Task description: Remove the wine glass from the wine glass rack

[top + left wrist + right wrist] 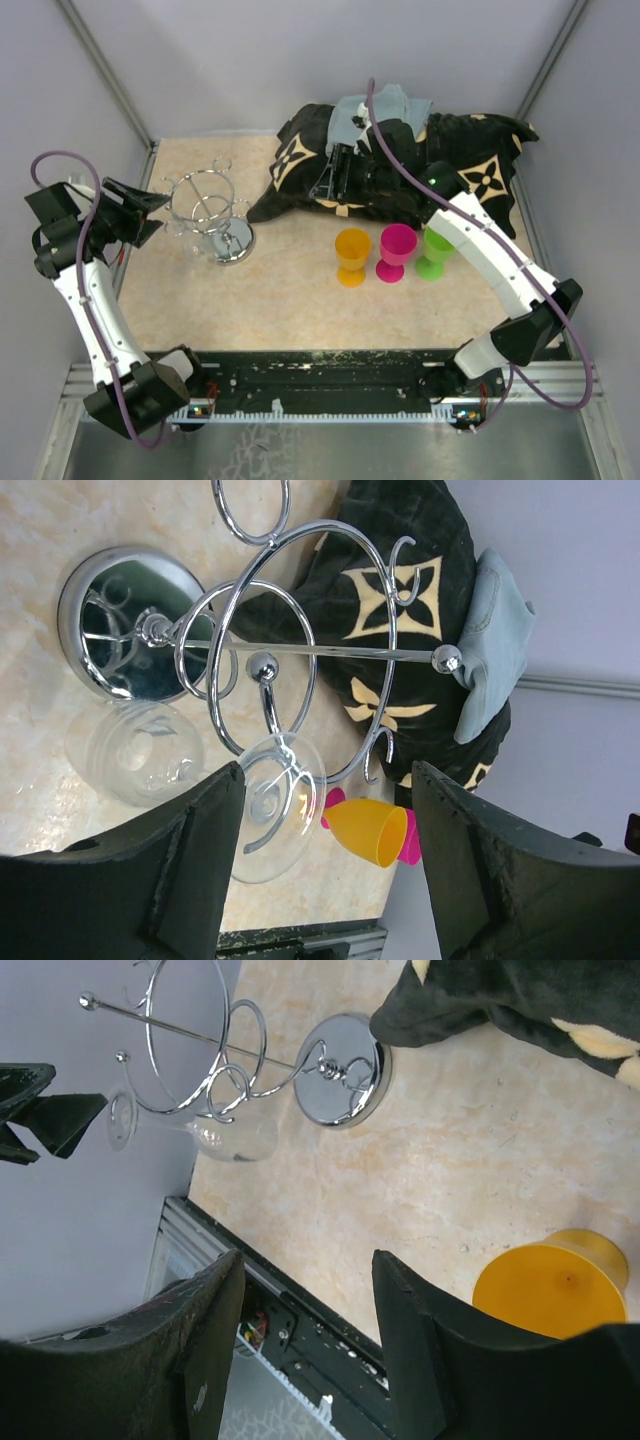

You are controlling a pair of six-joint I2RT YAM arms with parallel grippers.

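Note:
The chrome wine glass rack (208,205) stands at the table's back left on its round mirror base (232,243). It also shows in the left wrist view (300,650) and the right wrist view (215,1055). A clear wine glass (272,802) hangs upside down from a wire loop on the rack's left side, its bowl (135,755) near the table. Its bowl also shows in the right wrist view (232,1138). My left gripper (160,214) is open just left of the rack, with the glass's foot beside one finger (190,870). My right gripper (310,1355) is open and empty, over the black bag.
An orange cup (352,255), a pink cup (397,250) and a green cup (434,250) stand in a row right of centre. A black patterned bag (480,170) with a grey-blue cloth (390,110) lies at the back. Enclosure walls stand close on the left and right.

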